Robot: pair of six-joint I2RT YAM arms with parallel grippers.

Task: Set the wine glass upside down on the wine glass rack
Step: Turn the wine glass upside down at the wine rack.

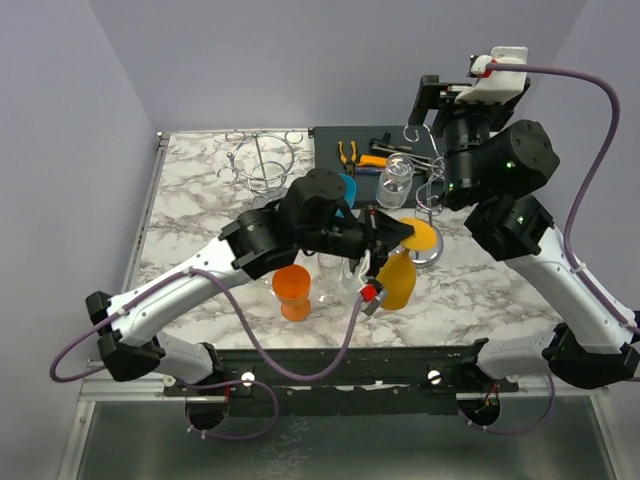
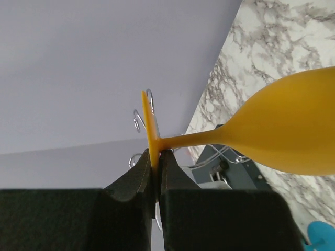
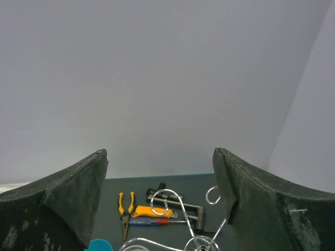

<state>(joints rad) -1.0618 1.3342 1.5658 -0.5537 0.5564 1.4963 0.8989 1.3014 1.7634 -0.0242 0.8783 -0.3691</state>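
We log: left pincer (image 2: 156,158) clamped on the foot of the yellow wine glass (image 2: 293,130), bowl sideways; right pincer (image 3: 159,152) spread wide, holding nothing.

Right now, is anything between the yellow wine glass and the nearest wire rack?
Nothing visible: the yellow wine glass, its foot clamped in the left hand, is beside the wire rack. A clear glass occupies the rack's left side.
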